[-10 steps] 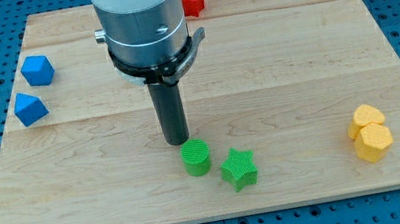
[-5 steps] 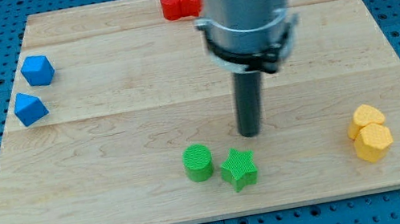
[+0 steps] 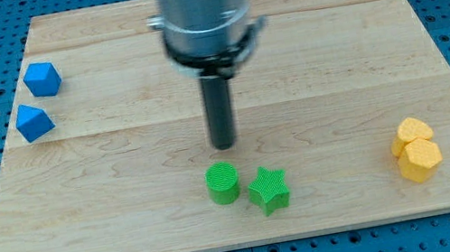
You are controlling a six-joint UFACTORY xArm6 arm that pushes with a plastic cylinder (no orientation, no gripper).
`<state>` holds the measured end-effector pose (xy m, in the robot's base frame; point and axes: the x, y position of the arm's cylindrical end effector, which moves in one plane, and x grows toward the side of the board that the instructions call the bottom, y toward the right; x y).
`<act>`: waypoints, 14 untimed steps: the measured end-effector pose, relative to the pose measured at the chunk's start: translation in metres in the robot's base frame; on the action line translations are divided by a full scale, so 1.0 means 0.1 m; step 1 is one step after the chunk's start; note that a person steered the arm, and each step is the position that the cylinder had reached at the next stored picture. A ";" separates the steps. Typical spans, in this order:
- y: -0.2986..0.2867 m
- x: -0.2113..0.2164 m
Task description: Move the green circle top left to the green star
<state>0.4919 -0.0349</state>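
The green circle (image 3: 223,183) stands low on the wooden board (image 3: 120,153), just left of the green star (image 3: 269,189) and almost touching it. My tip (image 3: 224,144) is a short way above the green circle, slightly to its right, and apart from it. The tip is up and left of the green star.
Two blue blocks (image 3: 42,80) (image 3: 34,121) sit near the board's left edge. Two yellow blocks (image 3: 412,131) (image 3: 419,159) sit together at the lower right. The arm's body hides the top middle of the board.
My tip swung right past the green blocks, then came back left to just above the green circle. The green circle has moved slightly toward the front; the green star has not moved. The red blocks are now hidden by the arm.
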 end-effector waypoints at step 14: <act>-0.46 -0.73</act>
<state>0.4194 -0.0806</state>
